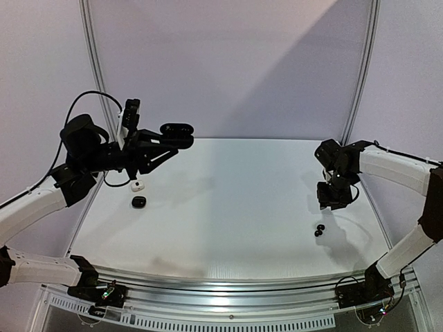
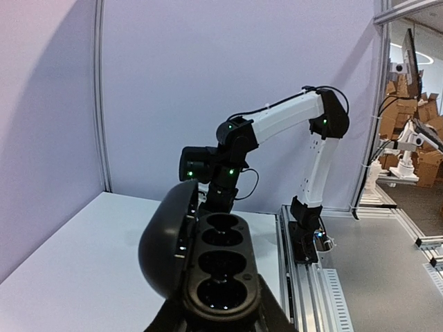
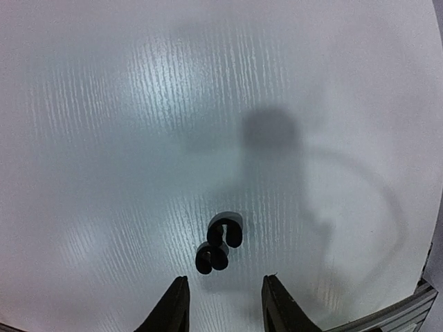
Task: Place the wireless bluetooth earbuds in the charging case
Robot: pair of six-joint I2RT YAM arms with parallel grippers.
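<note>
Left gripper clamps open case; 2 earbuds on table.

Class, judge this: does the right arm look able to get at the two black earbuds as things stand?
Probably yes: the earbuds lie just ahead of the open right end effector, with nothing between them.
</note>
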